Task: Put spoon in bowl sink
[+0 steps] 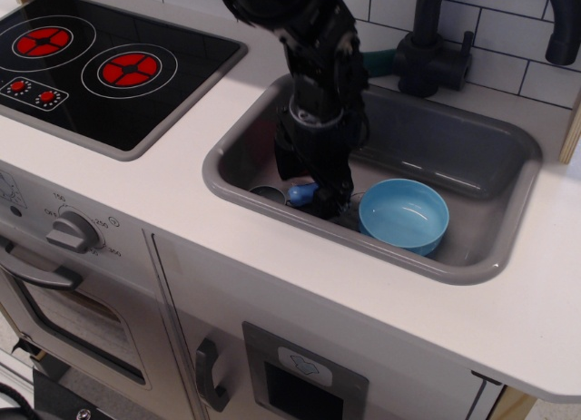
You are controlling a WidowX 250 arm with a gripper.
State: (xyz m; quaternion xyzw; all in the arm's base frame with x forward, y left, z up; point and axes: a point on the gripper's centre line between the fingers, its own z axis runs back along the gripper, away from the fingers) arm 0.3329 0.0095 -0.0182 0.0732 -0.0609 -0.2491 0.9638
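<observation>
The spoon (300,193) lies on the floor of the grey sink (221,169) near its front wall, blue handle to the right and grey scoop (268,193) to the left. My gripper (311,188) is low in the sink, right over the handle. One finger stands behind the handle and one in front of it. The jaws look open around the handle, and part of the handle is hidden by them. The light-blue bowl (405,215) stands upright and empty in the sink, just right of the gripper.
A black faucet (436,48) rises behind the sink. A black stovetop (100,66) with red rings is at the left on the white counter (163,193). The red strawberry is hidden behind the gripper.
</observation>
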